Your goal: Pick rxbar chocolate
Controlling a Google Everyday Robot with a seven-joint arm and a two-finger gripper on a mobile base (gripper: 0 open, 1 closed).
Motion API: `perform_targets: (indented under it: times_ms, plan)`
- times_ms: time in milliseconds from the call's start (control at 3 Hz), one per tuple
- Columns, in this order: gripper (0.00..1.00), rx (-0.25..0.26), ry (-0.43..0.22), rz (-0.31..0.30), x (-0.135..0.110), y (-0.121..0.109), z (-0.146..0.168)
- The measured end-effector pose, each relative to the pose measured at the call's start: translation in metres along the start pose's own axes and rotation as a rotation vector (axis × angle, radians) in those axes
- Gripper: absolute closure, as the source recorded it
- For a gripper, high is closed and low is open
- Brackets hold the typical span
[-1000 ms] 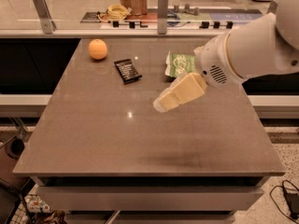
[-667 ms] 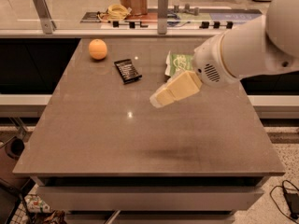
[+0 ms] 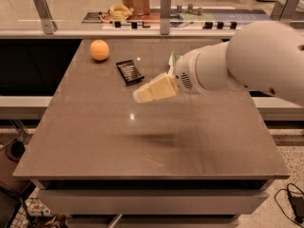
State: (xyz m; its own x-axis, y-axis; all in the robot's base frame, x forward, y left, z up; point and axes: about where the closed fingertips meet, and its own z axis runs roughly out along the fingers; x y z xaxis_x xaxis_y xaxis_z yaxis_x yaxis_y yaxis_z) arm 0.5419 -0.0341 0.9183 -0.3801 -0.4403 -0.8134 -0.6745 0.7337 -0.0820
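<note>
Black-wrapped target: the rxbar chocolate (image 3: 129, 72) lay flat and slightly skewed on the far-left part of the grey-brown table (image 3: 142, 175), near the orange (image 3: 99, 50) but apart from it.
Gripper position: the cream gripper (image 3: 140, 96) hung above the table, just right of the bar and nearer the camera, its tip pointing left, with no contact.
Gripper state: whether it was spread or closed could not be told; nothing showed in it.
Reason for pose: judged an approach, held raised to clear the tabletop until aligned.
Obstruction: the white arm (image 3: 247, 61) hid most of the green-and-white snack bag (image 3: 174, 60).
Next move: judged a shift over the bar, then a descent.
Risk: a flat wrapper offers little to grip.
</note>
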Motion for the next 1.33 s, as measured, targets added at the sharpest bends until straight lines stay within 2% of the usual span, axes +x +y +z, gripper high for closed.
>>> perform_targets:
  times_ms: [667,1000,1333]
  plan:
    - [0.0,0.096,-0.176,0.094,-0.023,-0.009,0.047]
    - [0.0,0.106,-0.229,0.106,-0.035,-0.017,0.068]
    - [0.0,0.097,-0.243,0.1,-0.048,-0.021,0.09]
